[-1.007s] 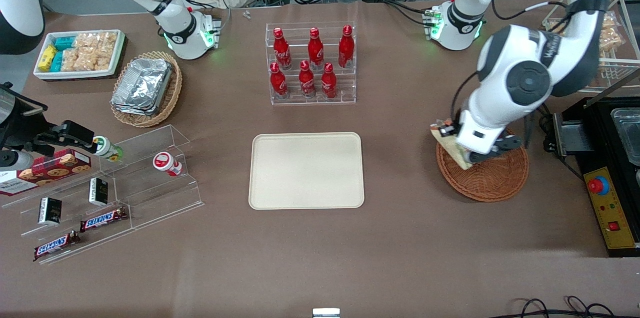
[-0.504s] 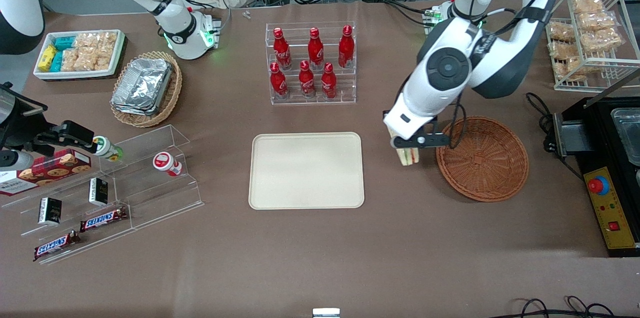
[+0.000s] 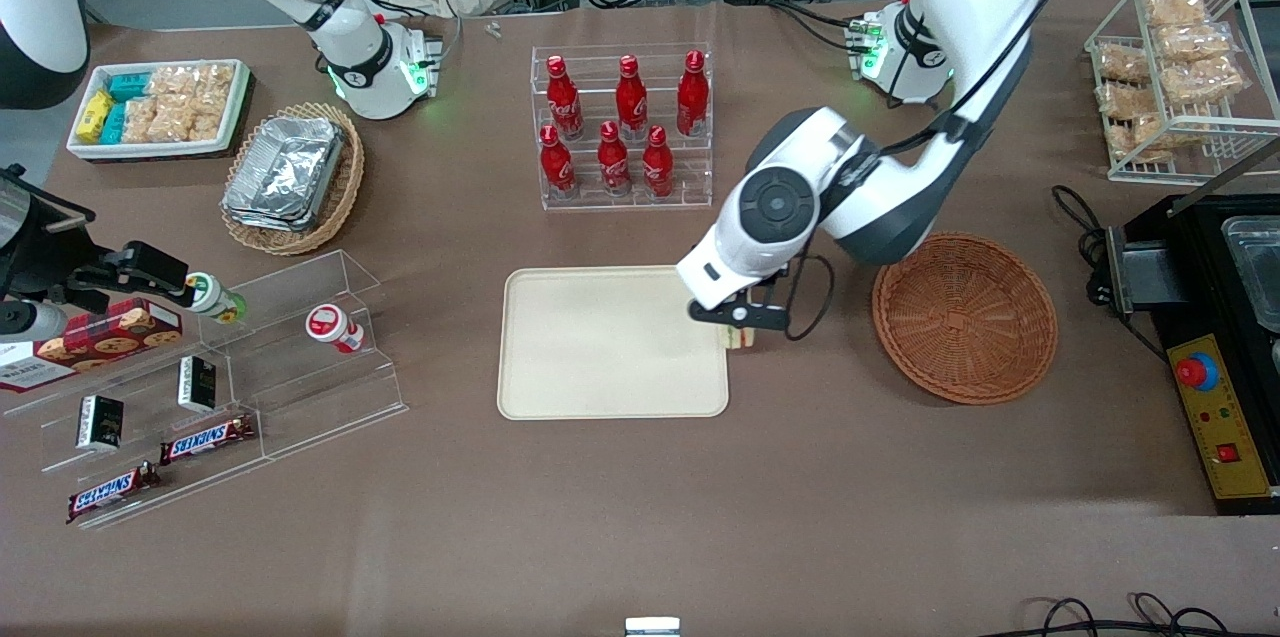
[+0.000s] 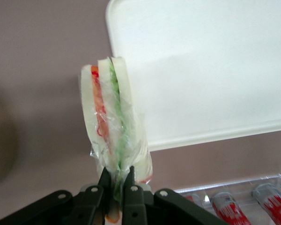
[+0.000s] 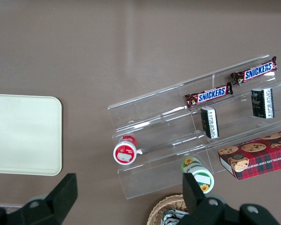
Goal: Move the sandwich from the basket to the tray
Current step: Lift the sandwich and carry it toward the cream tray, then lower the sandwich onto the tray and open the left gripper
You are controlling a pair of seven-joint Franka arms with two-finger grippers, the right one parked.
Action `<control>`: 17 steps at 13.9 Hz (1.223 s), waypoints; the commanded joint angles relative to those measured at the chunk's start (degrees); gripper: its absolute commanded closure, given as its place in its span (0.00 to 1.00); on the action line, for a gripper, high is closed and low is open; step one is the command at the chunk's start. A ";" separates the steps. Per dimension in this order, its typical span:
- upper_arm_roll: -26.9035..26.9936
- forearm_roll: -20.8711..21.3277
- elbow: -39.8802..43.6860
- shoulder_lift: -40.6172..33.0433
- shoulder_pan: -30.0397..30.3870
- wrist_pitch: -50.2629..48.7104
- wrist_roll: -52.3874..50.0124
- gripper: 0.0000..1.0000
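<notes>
My left gripper point(image 3: 742, 317) is shut on the wrapped sandwich point(image 4: 112, 126), a white bread wedge with green, orange and red layers, pinched at its end. In the front view the sandwich point(image 3: 741, 337) hangs just above the edge of the cream-beige tray point(image 3: 600, 347) that faces the basket. The tray also shows in the left wrist view point(image 4: 201, 70) and the right wrist view point(image 5: 18, 136). The reddish-brown wicker basket point(image 3: 965, 317) sits empty toward the working arm's end of the table.
An acrylic rack of red bottles point(image 3: 620, 127) stands farther from the front camera than the tray. A tan basket with foil containers point(image 3: 290, 177), a white snack bin point(image 3: 155, 107) and an acrylic shelf with candy bars point(image 3: 210, 387) lie toward the parked arm's end. A black machine point(image 3: 1215, 317) is beside the basket.
My gripper has carried the sandwich out of the basket and sideways across the table, from above the basket's rim to the tray's edge. The basket is left empty.
</notes>
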 commanded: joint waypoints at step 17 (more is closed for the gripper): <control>0.96 8.48 3.41 10.84 -5.38 9.23 -6.21 0.03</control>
